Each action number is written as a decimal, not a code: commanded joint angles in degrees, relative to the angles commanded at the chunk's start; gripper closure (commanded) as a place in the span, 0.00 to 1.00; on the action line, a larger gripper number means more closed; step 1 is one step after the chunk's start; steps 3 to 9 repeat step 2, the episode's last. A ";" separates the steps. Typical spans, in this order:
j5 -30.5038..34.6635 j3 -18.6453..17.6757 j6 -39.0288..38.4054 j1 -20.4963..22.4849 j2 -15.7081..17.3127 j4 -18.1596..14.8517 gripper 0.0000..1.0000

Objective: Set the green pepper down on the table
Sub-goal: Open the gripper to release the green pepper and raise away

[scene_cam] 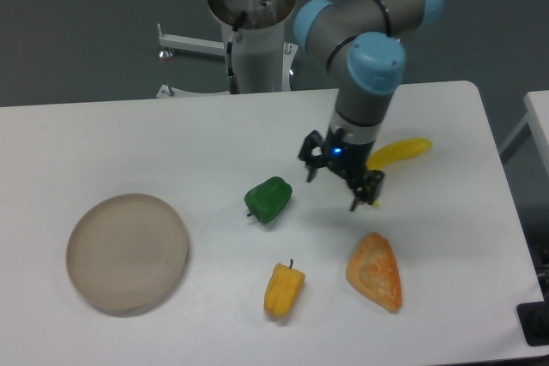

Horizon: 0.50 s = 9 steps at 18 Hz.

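Note:
The green pepper (268, 200) lies on the white table (171, 143) near its middle, glossy and dark green, with its short stem pointing down-left. My gripper (333, 188) hangs to the right of it, well apart from it, open with nothing between its fingers. It sits above the table between the green pepper and the banana.
A round beige plate (127, 251) rests at the left. A yellow pepper (284, 290) lies in front of the green one. A banana (393, 155) is partly hidden behind the gripper, and an orange wedge-shaped item (376, 271) lies at the front right.

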 joint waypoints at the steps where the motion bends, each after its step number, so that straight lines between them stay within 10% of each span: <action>1: 0.97 0.62 0.53 0.09 -0.44 -0.09 0.00; 9: 2.02 1.14 0.71 0.18 -0.79 -0.09 0.00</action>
